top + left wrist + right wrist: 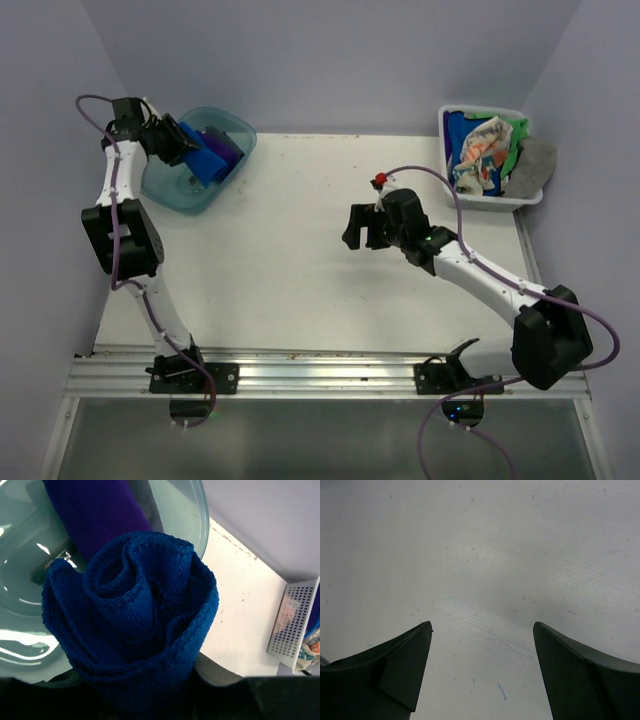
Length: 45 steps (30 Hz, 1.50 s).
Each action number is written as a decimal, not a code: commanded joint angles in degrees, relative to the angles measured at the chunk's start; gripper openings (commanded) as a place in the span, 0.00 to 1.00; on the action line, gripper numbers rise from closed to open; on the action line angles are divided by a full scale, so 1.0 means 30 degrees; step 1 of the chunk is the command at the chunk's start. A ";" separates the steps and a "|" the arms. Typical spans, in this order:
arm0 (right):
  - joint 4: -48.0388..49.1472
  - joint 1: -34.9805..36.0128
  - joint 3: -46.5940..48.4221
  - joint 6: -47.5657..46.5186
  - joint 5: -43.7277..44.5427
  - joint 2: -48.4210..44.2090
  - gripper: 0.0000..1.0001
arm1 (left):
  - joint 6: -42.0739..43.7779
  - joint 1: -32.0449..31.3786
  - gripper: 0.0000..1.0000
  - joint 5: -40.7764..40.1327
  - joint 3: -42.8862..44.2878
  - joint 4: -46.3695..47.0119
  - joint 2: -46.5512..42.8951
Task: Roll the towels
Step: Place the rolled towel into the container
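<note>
Top external view, largest first: the table point(300, 260) carries a translucent teal tub point(165, 195) at ten o'clock and a white basket point(528, 196) at two o'clock. The basket holds the loose towels point(482, 150), a crumpled heap of cream, green, grey and blue.

In the tub lies a purple towel point(95, 515), already rolled. Just in front of it the royal blue towel point(135, 620) is a loose spiral with its end turned toward the left wrist camera. The left gripper point(187, 148) appears pinched on its lower part, though the fingers are mostly hidden beneath the cloth. The right gripper point(481, 625) hangs spread over bare table near the centre, holding nothing.

These cloths look light, limp and grippy rather than slick, so nothing here is fragile. A roll will likely spring loose if let go carelessly, so hold it across the middle of its body. A loose towel from the basket is best taken by a corner or hem.
</note>
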 commanded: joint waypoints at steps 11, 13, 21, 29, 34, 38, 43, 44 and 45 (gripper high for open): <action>0.0184 -0.0064 0.0607 0.0851 -0.0843 0.1040 0.86 | -0.1662 0.1062 0.42 0.2878 0.1731 0.5231 0.3956; 0.0126 -0.0035 0.0695 0.0909 -0.0902 0.1098 0.86 | -0.1779 0.1033 0.42 0.2909 0.1409 0.5613 0.4162; 0.0008 -0.0035 0.0666 0.0997 -0.0961 0.0894 0.86 | -0.2454 0.1208 0.42 0.3026 -0.0350 0.7490 0.4221; 0.0009 -0.0006 0.0578 0.1085 -0.1107 0.0718 0.86 | -0.2307 0.1267 0.42 0.2937 0.0028 0.7636 0.5011; -0.0021 -0.0035 0.0607 0.1114 -0.1165 0.0776 0.86 | -0.2425 0.1267 0.42 0.3231 0.0382 0.7871 0.5393; 0.0067 -0.0035 0.0636 0.1232 -0.1253 0.0805 0.86 | -0.2308 0.1267 0.43 0.3143 0.0965 0.7552 0.6007; 0.0038 -0.0006 0.0666 0.1320 -0.1341 0.0776 0.86 | -0.2074 0.1296 0.57 0.2675 0.0734 0.7286 0.6272; 0.0038 -0.0006 0.0695 0.1320 -0.1341 0.0747 0.86 | -0.2102 0.1296 0.61 0.2616 0.0559 0.7227 0.6243; -0.0020 -0.0006 0.0724 0.1320 -0.1341 0.0776 0.86 | -0.2103 0.1267 0.67 0.2557 0.0471 0.7198 0.6155</action>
